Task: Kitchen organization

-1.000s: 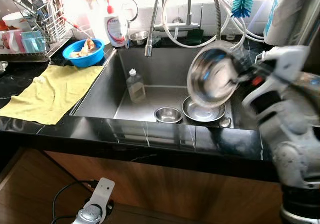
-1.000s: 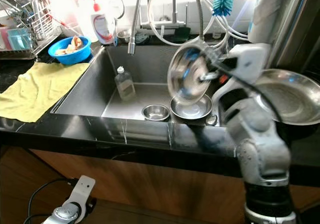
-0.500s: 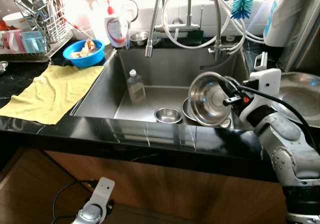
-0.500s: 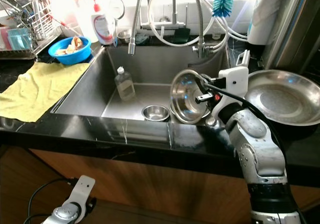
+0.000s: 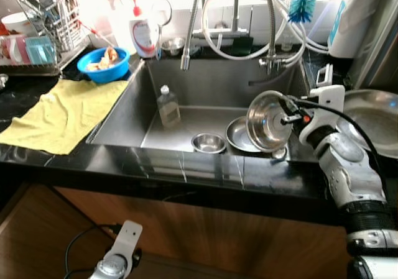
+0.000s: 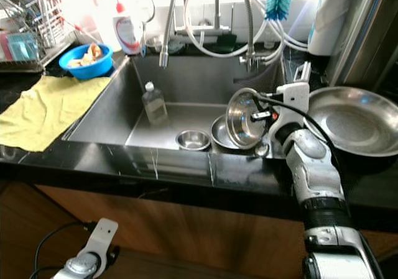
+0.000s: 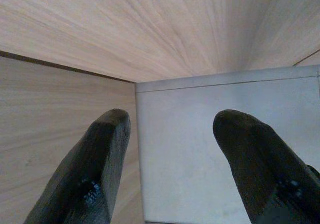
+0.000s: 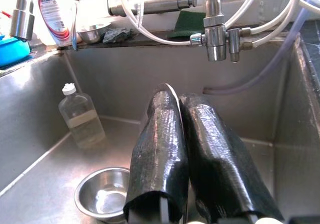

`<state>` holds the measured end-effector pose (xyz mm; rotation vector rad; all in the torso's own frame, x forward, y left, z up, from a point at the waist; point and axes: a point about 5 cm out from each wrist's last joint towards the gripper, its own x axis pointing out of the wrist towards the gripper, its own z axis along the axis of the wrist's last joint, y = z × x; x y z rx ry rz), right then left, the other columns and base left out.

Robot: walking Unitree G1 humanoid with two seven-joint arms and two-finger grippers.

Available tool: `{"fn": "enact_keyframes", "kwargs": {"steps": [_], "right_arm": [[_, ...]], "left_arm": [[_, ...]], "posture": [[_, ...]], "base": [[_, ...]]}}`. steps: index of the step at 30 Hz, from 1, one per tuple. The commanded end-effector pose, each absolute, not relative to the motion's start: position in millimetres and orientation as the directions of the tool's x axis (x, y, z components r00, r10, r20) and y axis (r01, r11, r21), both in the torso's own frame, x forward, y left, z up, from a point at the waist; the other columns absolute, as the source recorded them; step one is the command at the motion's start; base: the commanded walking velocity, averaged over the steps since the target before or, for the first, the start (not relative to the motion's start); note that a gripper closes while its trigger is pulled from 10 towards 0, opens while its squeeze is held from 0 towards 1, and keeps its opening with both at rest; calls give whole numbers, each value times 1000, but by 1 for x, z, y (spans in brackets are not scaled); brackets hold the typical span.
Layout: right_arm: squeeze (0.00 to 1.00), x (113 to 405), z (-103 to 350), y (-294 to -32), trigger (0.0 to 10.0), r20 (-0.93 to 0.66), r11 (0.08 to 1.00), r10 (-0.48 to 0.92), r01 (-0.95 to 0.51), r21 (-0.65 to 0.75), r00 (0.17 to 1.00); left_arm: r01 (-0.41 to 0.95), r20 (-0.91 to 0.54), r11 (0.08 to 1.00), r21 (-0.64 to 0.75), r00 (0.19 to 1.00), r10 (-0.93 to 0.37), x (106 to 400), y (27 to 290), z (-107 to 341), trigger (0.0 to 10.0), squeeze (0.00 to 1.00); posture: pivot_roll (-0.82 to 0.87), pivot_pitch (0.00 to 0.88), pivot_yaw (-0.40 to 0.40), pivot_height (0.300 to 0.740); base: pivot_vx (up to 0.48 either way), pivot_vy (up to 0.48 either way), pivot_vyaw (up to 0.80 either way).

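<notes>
My right gripper (image 5: 285,109) is shut on the rim of a steel bowl (image 5: 267,121), which hangs on its side above the right end of the sink (image 5: 205,83). In the right wrist view the two black fingers (image 8: 160,149) press together on the bowl's thin edge. Below it a shallow steel dish (image 5: 238,137) and a small steel bowl (image 5: 209,143) lie on the sink floor. My left arm (image 5: 118,263) hangs low in front of the wooden cabinet, and the left gripper (image 7: 170,159) is open with nothing between its fingers.
A clear bottle (image 5: 168,105) stands in the sink. A large steel pan (image 5: 373,114) sits on the right counter. On the left are a yellow cloth (image 5: 62,111), a blue bowl (image 5: 104,63) and a dish rack (image 5: 43,40). Faucet hoses (image 5: 249,24) hang over the sink.
My right gripper brought the steel bowl down from high above the sink to just over the dish, then drew it slightly right. The left arm stayed put.
</notes>
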<state>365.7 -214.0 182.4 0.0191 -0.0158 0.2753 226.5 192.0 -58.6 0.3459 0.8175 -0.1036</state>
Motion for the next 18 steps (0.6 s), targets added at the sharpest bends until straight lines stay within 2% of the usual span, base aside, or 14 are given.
{"fn": "enact_keyframes", "kwargs": {"steps": [1, 3, 4, 5, 6, 18], "right_arm": [[0, 370, 188, -208, 10000, 44, 956, 293, -294, 7, 955], [0, 372, 186, -206, 10000, 48, 953, 303, -304, 8, 952], [349, 372, 185, -205, 10000, 49, 951, 307, -308, 9, 950], [349, 372, 185, -205, 10000, 50, 950, 310, -311, 9, 949], [1000, 372, 185, -204, 10000, 51, 950, 312, -313, 9, 949], [1000, 374, 187, -199, 10000, 78, 942, 335, -337, 6, 939]], "left_arm": [[200, -732, 942, 268, 678, 64, 224, 198, -60, 10000, 0], [198, -732, 943, 267, 678, 65, 224, 198, -60, 10000, 0], [197, -732, 943, 268, 678, 66, 224, 198, -60, 10000, 0], [197, -732, 943, 268, 678, 66, 224, 198, -60, 10000, 0], [197, -733, 943, 268, 677, 67, 224, 199, -60, 10000, 0], [202, -732, 940, 273, 678, 67, 225, 200, -59, 10000, 0]], "posture": [[-155, 0, 87, 740], [-155, 0, 87, 740], [-155, 0, 87, 740], [-156, 0, 89, 740], [-157, 0, 90, 740], [-154, 0, 92, 740]], "base": [[0, 0, 0], [0, 0, 0], [0, 0, 0], [0, 0, 0], [0, 0, 0], [0, 0, 0]]}}
